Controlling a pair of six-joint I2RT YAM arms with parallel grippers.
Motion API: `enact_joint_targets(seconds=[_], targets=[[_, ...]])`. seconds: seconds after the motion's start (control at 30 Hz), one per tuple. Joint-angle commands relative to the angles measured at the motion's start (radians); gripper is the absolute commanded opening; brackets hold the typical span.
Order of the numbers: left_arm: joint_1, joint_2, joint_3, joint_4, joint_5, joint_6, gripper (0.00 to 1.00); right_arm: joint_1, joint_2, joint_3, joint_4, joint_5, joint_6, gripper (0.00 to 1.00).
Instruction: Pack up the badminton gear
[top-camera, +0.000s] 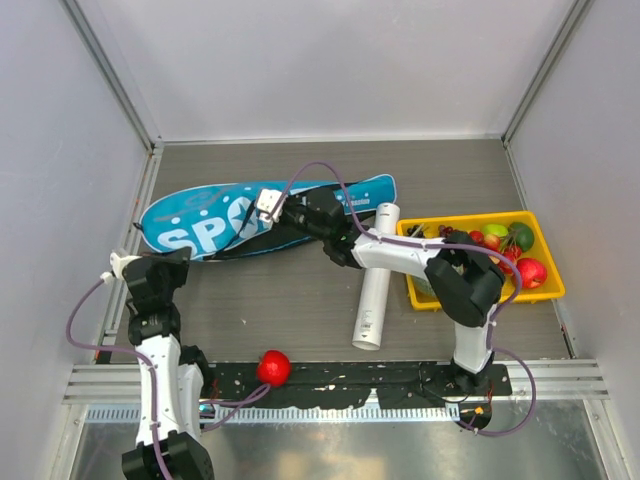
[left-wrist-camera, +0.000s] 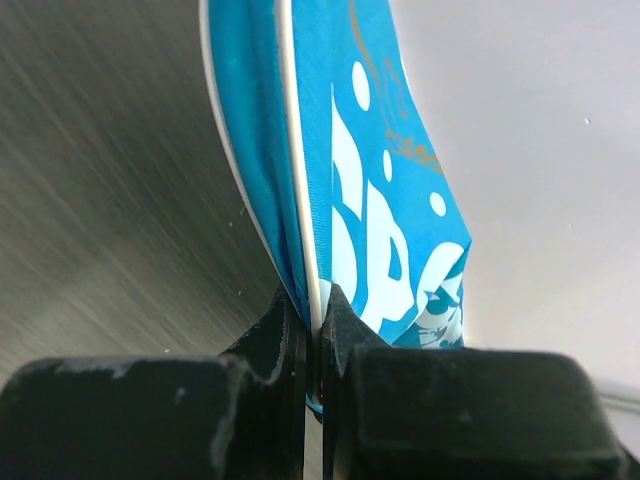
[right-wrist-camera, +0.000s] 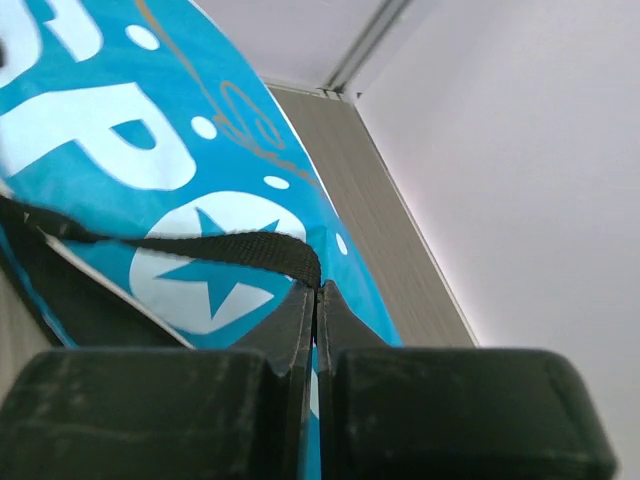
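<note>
The large blue "SPORT" racket bag (top-camera: 215, 225) is held up at the back left of the table. My left gripper (top-camera: 148, 250) is at its left end, shut on the bag's white-piped edge (left-wrist-camera: 312, 250); in the left wrist view the left gripper (left-wrist-camera: 318, 300) pinches that edge. My right gripper (top-camera: 270, 218) is over the bag's middle; in the right wrist view the right gripper (right-wrist-camera: 316, 290) is shut on the bag's black strap (right-wrist-camera: 200, 250). The long white tube (top-camera: 375, 290) lies on the table right of the bag. Rackets and shuttlecocks are out of view.
A yellow tray (top-camera: 485, 290) of fruit stands at the right, close to the tube. A small red ball (top-camera: 273, 367) lies at the near edge between the arm bases. White walls enclose the table at left, back and right.
</note>
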Motion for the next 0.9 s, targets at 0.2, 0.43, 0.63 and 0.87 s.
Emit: enact_joint_targets(seconds=[0.2,0.43,0.63,0.87], targets=[[-0.010,-0.024,-0.108,0.436,0.240,0.152,0.00,0.020,0.091,0.088,0.358,0.040,0.287,0.05],[-0.010,0.012,-0.173,0.677,0.265,0.163,0.00,0.004,0.098,0.101,0.407,0.001,0.364,0.05],[-0.010,0.016,-0.152,0.592,0.331,0.212,0.00,-0.025,0.144,0.157,0.353,0.024,0.462,0.05],[-0.010,0.032,-0.115,0.364,0.268,0.272,0.00,-0.036,0.172,0.170,0.432,0.030,0.552,0.05]])
